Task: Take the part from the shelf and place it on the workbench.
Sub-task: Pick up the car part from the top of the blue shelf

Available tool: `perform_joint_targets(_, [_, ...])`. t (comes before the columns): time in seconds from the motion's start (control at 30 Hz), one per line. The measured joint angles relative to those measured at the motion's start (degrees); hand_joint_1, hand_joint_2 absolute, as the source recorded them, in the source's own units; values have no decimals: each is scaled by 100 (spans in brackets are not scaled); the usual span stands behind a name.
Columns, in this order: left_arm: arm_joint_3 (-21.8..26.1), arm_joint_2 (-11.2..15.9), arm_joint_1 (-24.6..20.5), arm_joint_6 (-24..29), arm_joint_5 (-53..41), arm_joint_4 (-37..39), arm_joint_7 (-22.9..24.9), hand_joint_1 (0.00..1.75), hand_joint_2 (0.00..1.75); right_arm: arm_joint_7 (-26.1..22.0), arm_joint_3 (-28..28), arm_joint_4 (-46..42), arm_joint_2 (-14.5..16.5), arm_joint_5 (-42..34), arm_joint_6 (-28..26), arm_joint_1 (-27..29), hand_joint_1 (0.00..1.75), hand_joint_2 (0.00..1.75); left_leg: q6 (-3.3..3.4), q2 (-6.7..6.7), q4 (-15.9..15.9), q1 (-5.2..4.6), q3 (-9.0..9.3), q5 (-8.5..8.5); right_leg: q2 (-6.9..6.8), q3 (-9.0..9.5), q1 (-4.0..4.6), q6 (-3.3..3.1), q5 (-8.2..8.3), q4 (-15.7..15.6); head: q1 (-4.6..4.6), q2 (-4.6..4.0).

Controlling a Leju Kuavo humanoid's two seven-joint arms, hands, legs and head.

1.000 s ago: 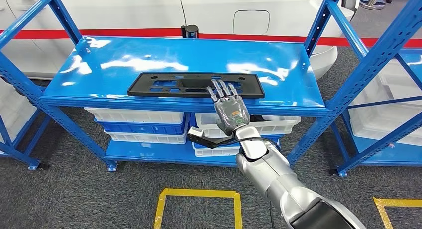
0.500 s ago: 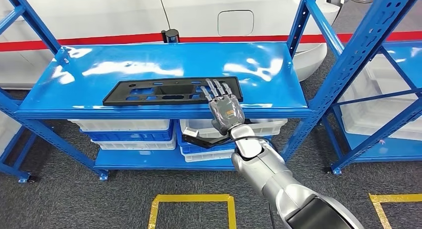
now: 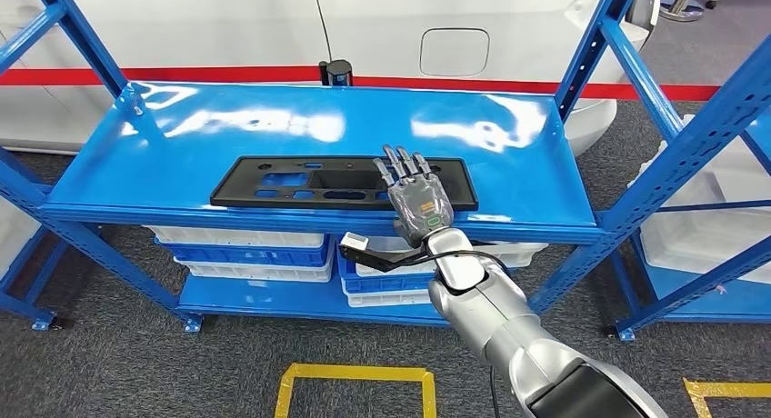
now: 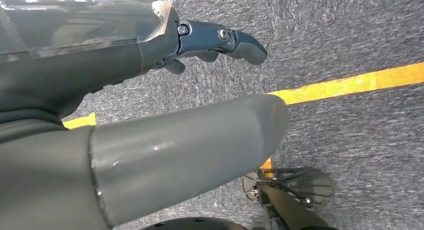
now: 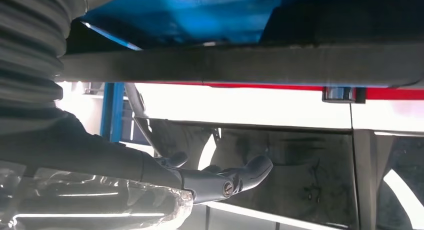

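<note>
I see the long flat black plastic part (image 3: 344,183), pierced with rectangular cutouts, lying on the glossy blue metal shelf (image 3: 273,127) near its front edge. My right hand (image 3: 416,200) rests over the part's end nearest the shelf's right post, fingers (image 3: 401,166) stretched flat across it, spread and grasping nothing. My left hand (image 4: 150,135) hangs over grey carpet (image 4: 350,35) crossed by a yellow line (image 4: 350,82), fingers loose, holding nothing.

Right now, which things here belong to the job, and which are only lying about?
For the job: black part; blue shelf it lies on; right robot hand, fingers over the part's right end.

Lying about: white and blue bins below; yellow floor tape.
</note>
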Motion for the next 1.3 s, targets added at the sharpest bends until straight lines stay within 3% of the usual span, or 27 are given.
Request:
perform_joint_targets(0.03, [0,-3,1,0,1,1,0,0,0,1,0,2,-5,2,-1,2,0,175,-22,-5,-1,-1,56,-41,-7,125,-4,20,210,-370,0,-1])
perform_joint_targets(0.07, [0,-4,-2,1,1,1,0,0,0,2,1,5,-9,5,-1,0,0,175,-49,-8,2,-2,96,-80,-18,226,3,-16,325,-669,3,-2])
perform_joint_targets(0.1, [0,-6,-6,1,1,1,0,0,0,3,1,9,-10,10,-2,0,0,175,-83,-8,2,-2,115,-117,-27,296,16,-91,391,-830,9,-2])
perform_joint_targets(0.17, [0,-14,-6,2,2,2,1,0,0,5,2,14,-14,17,-4,-3,0,175,-148,6,39,-3,129,-150,-31,338,30,-258,374,-871,3,-1])
perform_joint_targets(0.23, [0,-16,-4,3,2,2,1,0,0,7,2,15,-2,19,-9,-11,0,175,-198,24,158,7,103,-208,-22,422,-20,-347,399,-896,-16,-1])
perform_joint_targets(0.3, [0,-12,-11,5,2,2,1,0,0,9,2,15,20,20,-12,-30,0,175,-256,36,582,35,-119,-411,-20,512,-60,-416,368,-923,-61,-2])
perform_joint_targets(0.37, [0,-12,-13,7,2,2,0,0,0,10,2,16,30,20,-12,-33,0,175,-326,41,1301,73,-561,-692,-19,551,-59,-461,329,-926,-108,-1])
perform_joint_targets(0.4, [0,-12,-11,8,2,2,0,0,0,10,2,16,33,20,-12,-25,0,175,-355,43,1576,96,-779,-759,-15,564,-59,-464,311,-925,-114,-1])
perform_joint_targets(0.43, [0,-10,-8,9,2,2,0,0,0,10,2,17,33,20,-12,-15,0,175,-376,45,1658,116,-910,-709,-10,582,-62,-456,289,-924,-118,0])
perform_joint_targets(0.47, [0,-9,-5,10,2,2,0,0,0,10,2,17,33,20,-12,-7,0,175,-389,47,1526,135,-929,-543,-3,612,-69,-438,263,-923,-125,0])
perform_joint_targets(0.53, [0,-3,-4,13,2,2,0,0,0,10,2,17,35,20,-12,0,0,175,-406,61,782,168,-687,-5,6,698,-88,-384,198,-924,-141,0])
perform_joint_targets(0.57, [0,-2,-5,14,2,2,0,0,0,10,2,17,34,20,-12,-1,0,175,-406,73,429,162,-551,131,8,735,-87,-351,169,-923,-155,-1])
perform_joint_targets(0.63, [0,-3,-11,15,2,1,1,0,0,10,2,17,35,20,-12,-6,0,175,-354,83,115,127,-399,189,7,758,-63,-276,117,-923,-171,-1])
perform_joint_targets(0.7, [0,-6,-12,15,2,0,2,0,0,10,3,16,38,20,-12,-8,0,175,-259,73,110,99,-358,183,4,757,-37,-197,78,-931,-157,0])
perform_joint_targets(0.73, [0,-7,-10,16,2,0,0,0,0,10,4,16,38,20,-12,-8,44,175,-221,70,94,95,-334,212,0,756,-34,-167,50,-904,-139,0])
perform_joint_targets(0.8, [0,-8,-13,46,-2,0,-81,0,0,10,4,15,33,19,-12,-18,131,87,-135,72,51,88,-282,221,-7,575,-26,-175,-126,-536,-102,0])
perform_joint_targets(0.83, [1,-9,-15,90,0,-1,-190,0,0,7,4,17,22,17,-12,-15,175,44,-101,71,48,72,-272,210,-9,373,-29,-206,-270,-160,-78,0])
perform_joint_targets(0.87, [3,-11,-14,166,9,-1,-364,0,0,-2,4,19,8,15,-13,-5,175,0,-69,65,48,58,-266,194,-9,118,-27,-234,-417,275,-56,0])
perform_joint_targets(0.93, [18,-22,-9,350,61,-2,-763,0,0,-56,4,22,-42,7,-18,38,175,0,-31,39,50,24,-249,167,-8,-258,-19,-225,-515,813,-22,0])
perform_joint_targets(0.97, [34,-32,-7,439,107,-2,-931,0,0,-108,3,22,-69,1,-23,55,175,0,-22,21,51,5,-231,153,-8,-278,-12,-195,-418,747,-9,0])
perform_joint_targets(1.03, [87,-62,-6,639,192,-2,-1162,0,87,-219,2,22,-109,-9,-51,70,175,0,-13,-6,52,-34,-179,118,-9,1,18,-155,-20,6,12,0])
perform_joint_targets(1.1, [136,-108,-5,952,205,-1,-1372,0,175,-297,1,24,-129,-8,-96,74,175,0,-35,-21,65,-75,-150,73,-8,309,55,-204,305,-702,8,0])
perform_joint_targets(1.17, [164,-147,-3,1178,171,8,-1572,0,175,-357,0,26,-137,-10,-121,85,175,0,-40,-26,84,-84,-153,35,-9,398,50,-245,401,-895,-8,0])
perform_joint_targets(1.3, [259,-221,-33,1317,169,148,-1917,0,175,-467,0,40,-146,-8,-123,103,175,0,-58,-16,79,-48,-145,21,-2,401,52,-245,407,-907,-11,0])
